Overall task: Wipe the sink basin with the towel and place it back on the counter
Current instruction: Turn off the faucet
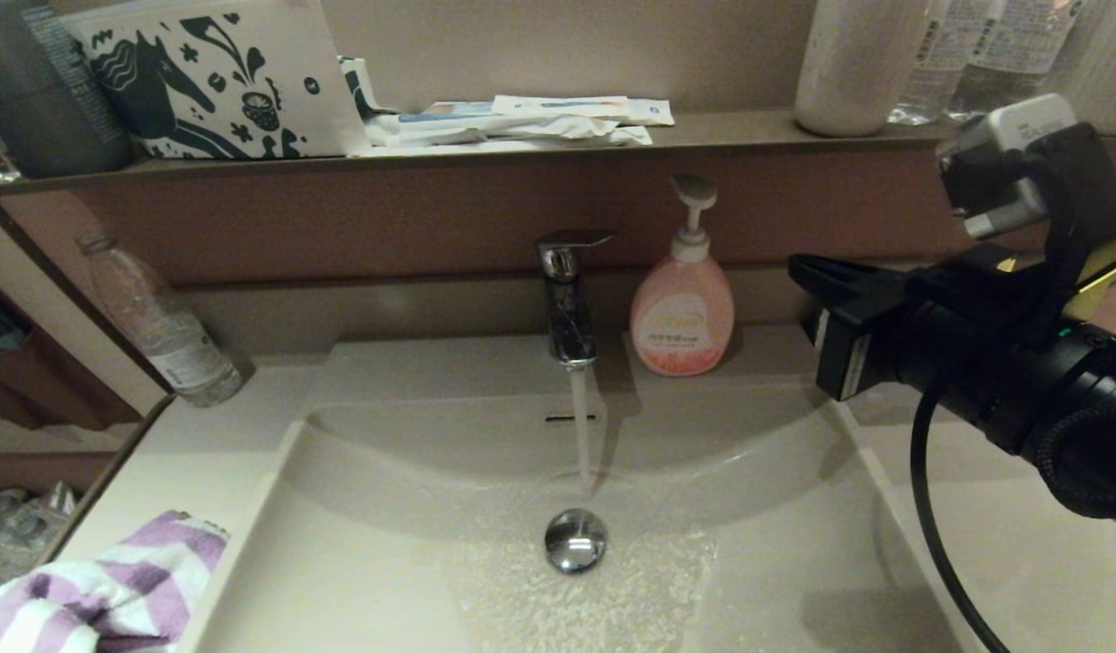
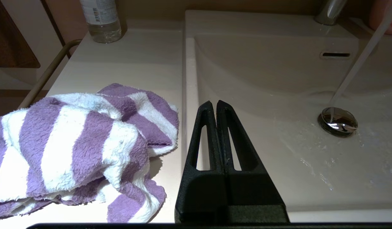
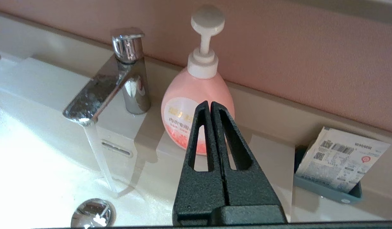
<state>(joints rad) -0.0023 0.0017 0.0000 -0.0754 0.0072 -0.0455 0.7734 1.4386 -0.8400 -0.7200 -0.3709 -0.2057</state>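
The purple-and-white striped towel [image 1: 104, 589] [image 2: 78, 146] lies crumpled on the cream counter [image 1: 195, 444] left of the sink basin [image 1: 376, 562]. Water runs from the chrome tap [image 1: 568, 299] onto the wet basin floor by the round drain plug [image 1: 575, 540] [image 2: 338, 121]. My left gripper [image 2: 214, 103] is shut and empty, hovering over the basin's left rim just right of the towel; it is out of the head view. My right gripper [image 1: 798, 269] [image 3: 210, 104] is shut and empty, raised over the basin's right rear corner, pointing at the pink soap bottle [image 1: 683, 313] [image 3: 197, 105].
A clear water bottle [image 1: 159, 322] stands at the counter's back left. The brown ledge [image 1: 539, 145] carries a horse-print pouch [image 1: 222, 77], packets and bottles. A blue-grey tray with a printed packet [image 3: 339, 162] sits on the right counter. A rail [image 2: 46, 76] runs along the counter's left edge.
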